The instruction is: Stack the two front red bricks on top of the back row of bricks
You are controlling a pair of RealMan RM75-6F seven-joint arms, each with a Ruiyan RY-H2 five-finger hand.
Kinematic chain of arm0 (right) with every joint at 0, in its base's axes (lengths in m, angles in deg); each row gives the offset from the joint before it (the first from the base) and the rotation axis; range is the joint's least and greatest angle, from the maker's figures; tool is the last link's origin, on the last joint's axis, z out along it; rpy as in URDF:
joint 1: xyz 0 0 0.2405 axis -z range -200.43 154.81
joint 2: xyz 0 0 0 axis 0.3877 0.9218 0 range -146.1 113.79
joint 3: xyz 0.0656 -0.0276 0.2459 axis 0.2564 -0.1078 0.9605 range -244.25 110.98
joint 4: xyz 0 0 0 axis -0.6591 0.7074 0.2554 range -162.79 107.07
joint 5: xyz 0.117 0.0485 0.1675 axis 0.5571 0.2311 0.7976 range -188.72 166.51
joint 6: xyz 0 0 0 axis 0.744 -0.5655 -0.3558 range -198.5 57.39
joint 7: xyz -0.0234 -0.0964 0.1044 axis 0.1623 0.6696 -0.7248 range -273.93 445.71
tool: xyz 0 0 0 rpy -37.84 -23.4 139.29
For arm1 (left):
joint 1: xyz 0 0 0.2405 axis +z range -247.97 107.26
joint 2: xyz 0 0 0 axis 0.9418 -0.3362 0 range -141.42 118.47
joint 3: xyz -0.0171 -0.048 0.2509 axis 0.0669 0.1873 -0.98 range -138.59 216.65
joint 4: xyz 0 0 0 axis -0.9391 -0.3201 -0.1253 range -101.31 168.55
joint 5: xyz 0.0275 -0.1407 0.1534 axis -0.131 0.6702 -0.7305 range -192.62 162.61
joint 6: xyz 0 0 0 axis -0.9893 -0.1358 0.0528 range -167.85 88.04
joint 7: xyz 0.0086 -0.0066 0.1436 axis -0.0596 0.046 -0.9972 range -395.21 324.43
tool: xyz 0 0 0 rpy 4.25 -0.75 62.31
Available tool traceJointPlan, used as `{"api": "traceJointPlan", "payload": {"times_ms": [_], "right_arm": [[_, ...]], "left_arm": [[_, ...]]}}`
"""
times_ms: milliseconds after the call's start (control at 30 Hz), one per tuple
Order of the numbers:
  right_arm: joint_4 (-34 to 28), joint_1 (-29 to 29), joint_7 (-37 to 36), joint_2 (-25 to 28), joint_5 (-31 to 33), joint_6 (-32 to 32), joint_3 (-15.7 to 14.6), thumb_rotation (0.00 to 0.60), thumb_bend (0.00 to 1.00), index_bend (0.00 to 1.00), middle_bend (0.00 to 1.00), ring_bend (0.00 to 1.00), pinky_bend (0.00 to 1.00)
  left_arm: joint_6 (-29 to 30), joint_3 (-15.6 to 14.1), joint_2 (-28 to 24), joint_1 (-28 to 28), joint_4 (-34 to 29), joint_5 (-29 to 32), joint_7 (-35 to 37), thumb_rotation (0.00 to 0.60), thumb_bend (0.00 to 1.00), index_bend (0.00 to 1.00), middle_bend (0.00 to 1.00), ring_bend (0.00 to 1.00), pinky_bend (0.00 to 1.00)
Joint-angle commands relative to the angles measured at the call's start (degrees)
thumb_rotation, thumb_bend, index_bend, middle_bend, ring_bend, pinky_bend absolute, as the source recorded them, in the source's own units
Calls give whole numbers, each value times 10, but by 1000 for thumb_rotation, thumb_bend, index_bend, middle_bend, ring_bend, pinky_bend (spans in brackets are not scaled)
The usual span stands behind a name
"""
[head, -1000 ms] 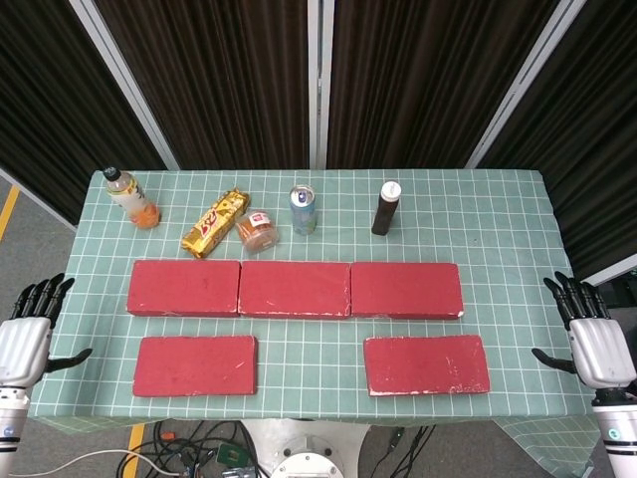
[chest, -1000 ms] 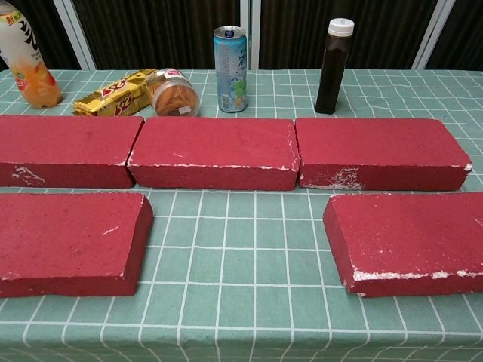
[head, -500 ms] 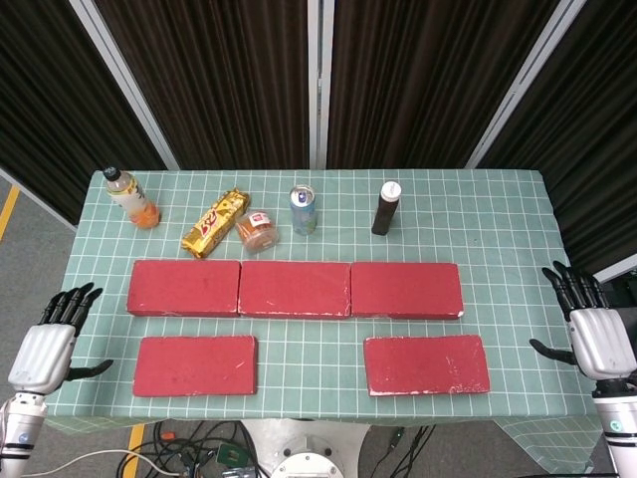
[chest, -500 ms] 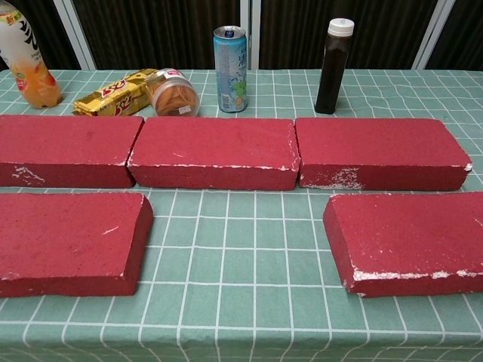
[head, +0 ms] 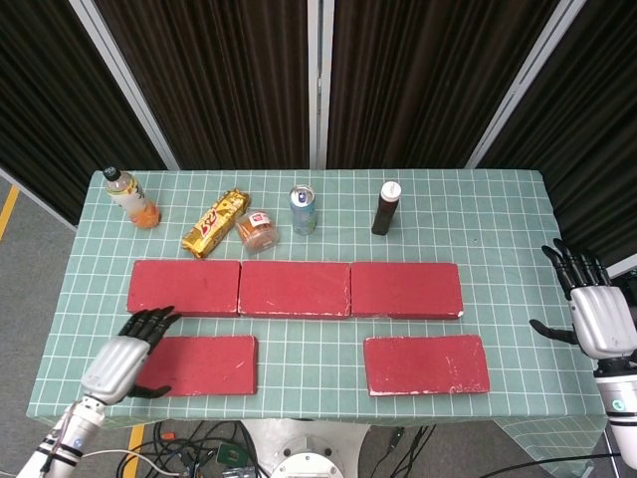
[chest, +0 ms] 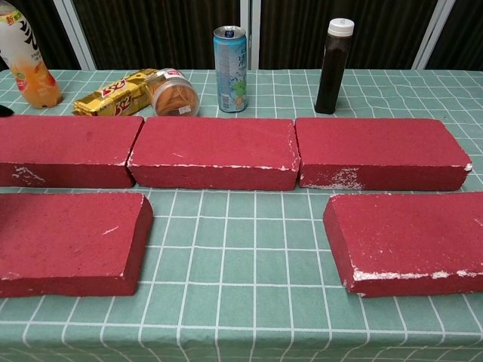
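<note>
Since a second ago the left hand (head: 121,357) has swung in from beyond the bench's left edge and now sits over the left end of the front left red brick (head: 199,364), fingers spread apart and holding nothing; it does not touch the brick. That brick stretches away from the hand toward 3 o'clock. The right hand (head: 595,314) has barely shifted, hanging off the right side of the bench (head: 498,214), fingers apart and empty.

From the left, the back row runs as left back brick (head: 183,288), middle back brick (head: 295,289) and right back brick (head: 406,290), laid end to end and touching. The front right red brick (head: 426,364) lies at 6 o'clock from the right back brick, at about 8 o'clock from the right hand and well apart from it.

Along the far side stand an orange drink bottle (head: 131,197), a gold snack packet (head: 215,223), a small jar (head: 257,231) on its side, a blue can (head: 303,209) and a dark bottle (head: 385,207).
</note>
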Motion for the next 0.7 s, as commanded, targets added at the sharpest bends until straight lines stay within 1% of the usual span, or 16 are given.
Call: {"api": "traceJointPlan", "payload": {"times_ms": [33,100,200,467,700], "right_arm": [[0,-3,0,1,2,5,1,600,0,0,0,0,0],[3,-4,-1,0,5,7,0,600,0,0,0,0,0],[8,-6,-1,-3,3,11,-3,600,0,0,0,0,0],[24,-9,-12,-11,8,20,-6,600,0,0,0,0,0],[36,-7,-29,-12,6,14,-6,600,0,0,0,0,0]], "left_arm": [[-32,-6,15,-17,-28,25,-37,600,0,5,17,0,0],[-45,-8,19,-21,-46,46,-58,600,0,1,18,0,0],[-52,-10,30,-24,-58,57,-67,600,0,0,23,0,0],[-69,4,62,-45,-51,90,-88,600,0,0,26,0,0],[-85,12,94,-66,-29,142,-125,600,0,0,27,0,0]]}}
